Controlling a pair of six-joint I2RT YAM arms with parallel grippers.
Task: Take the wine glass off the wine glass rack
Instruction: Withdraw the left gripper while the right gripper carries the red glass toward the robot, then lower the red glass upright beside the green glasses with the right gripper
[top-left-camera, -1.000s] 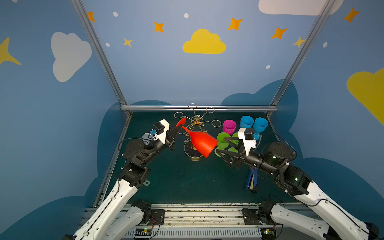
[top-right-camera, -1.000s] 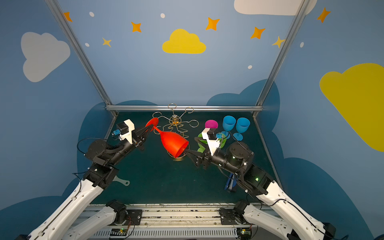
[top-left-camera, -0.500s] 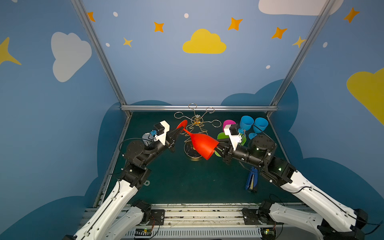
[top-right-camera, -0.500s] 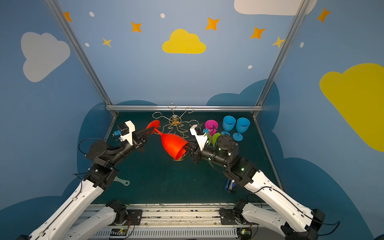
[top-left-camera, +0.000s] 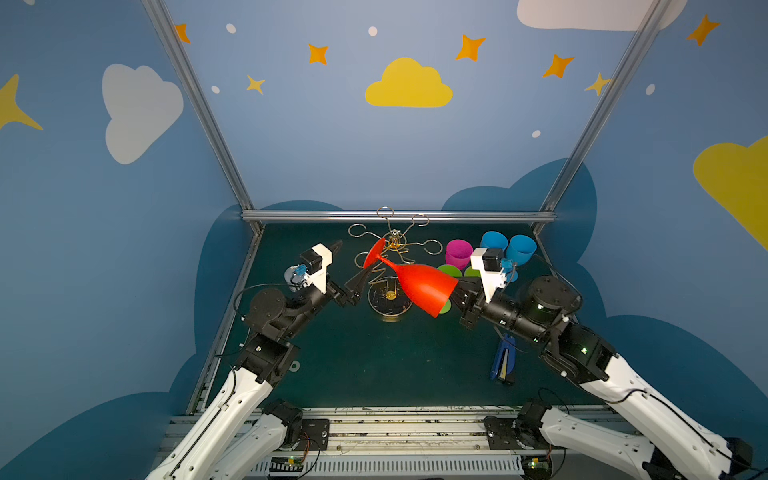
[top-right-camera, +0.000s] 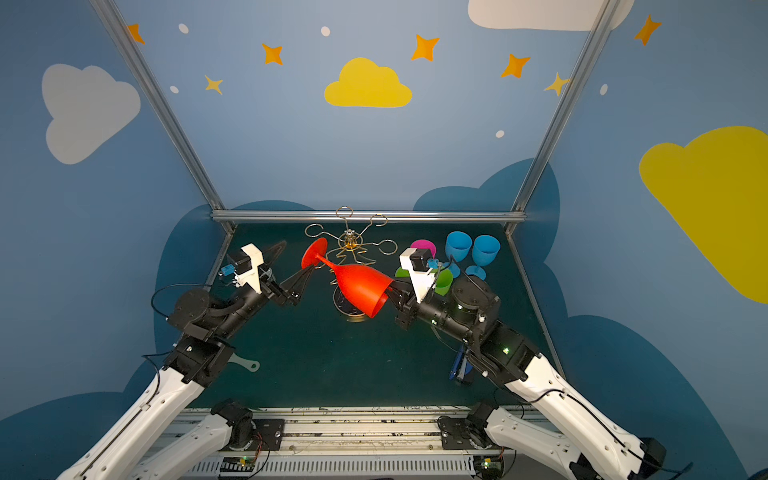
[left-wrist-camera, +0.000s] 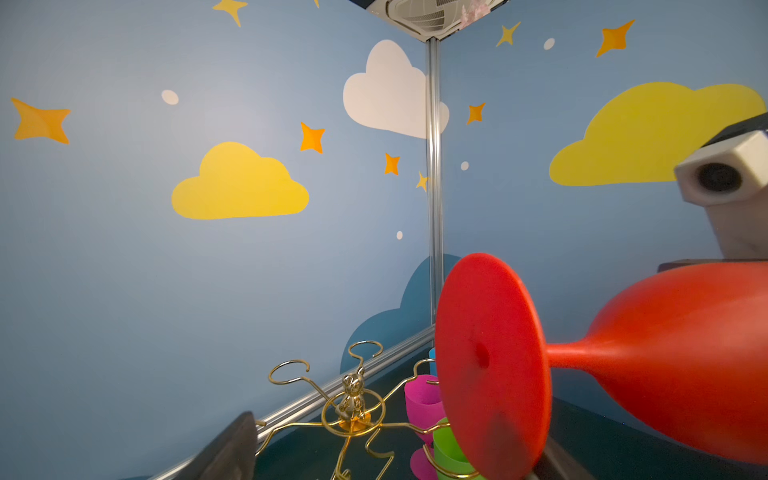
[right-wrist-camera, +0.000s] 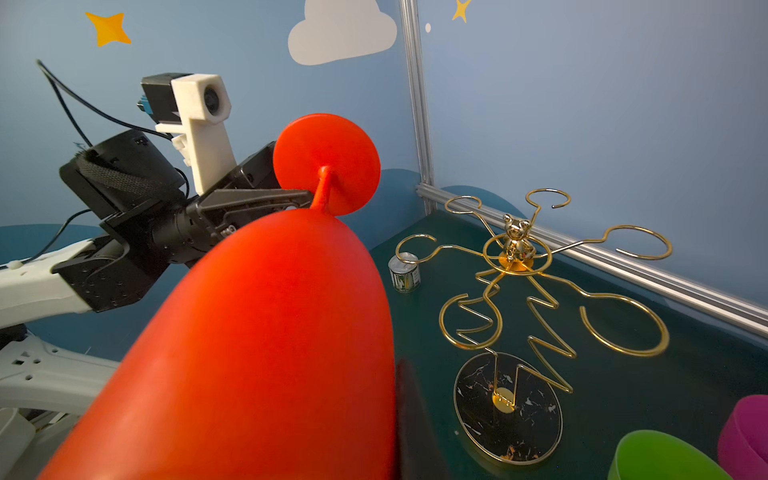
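Top views, glass: red plastic wine glass (top-left-camera: 419, 284) (top-right-camera: 361, 286) lies nearly level in the air over the dark green table (top-left-camera: 374, 365); foot toward the left arm, bowl mouth toward the right arm.
Top views, rack: gold wire wine glass rack (top-left-camera: 393, 242) (top-right-camera: 350, 241) stands on the table, behind and below the glass.
Top views, right gripper (top-left-camera: 455, 291) (top-right-camera: 390, 291): clenched on the bowl's rim; it alone carries the glass.
Top views, left gripper (top-left-camera: 354, 256) (top-right-camera: 299, 255): released, fingers spread wide; lower fingertip beside the stem.
Left wrist view: glass (left-wrist-camera: 685, 353) fills one side, its foot disc facing the camera; rack (left-wrist-camera: 353, 409) beyond it; dark fingers (left-wrist-camera: 232, 449) wide apart.
Right wrist view: bowl (right-wrist-camera: 270, 332) close to the lens; one dark finger (right-wrist-camera: 409, 415) against its rim; rack (right-wrist-camera: 515, 249) stands apart from the glass; left gripper's lower finger reaches the stem, though contact cannot be told.
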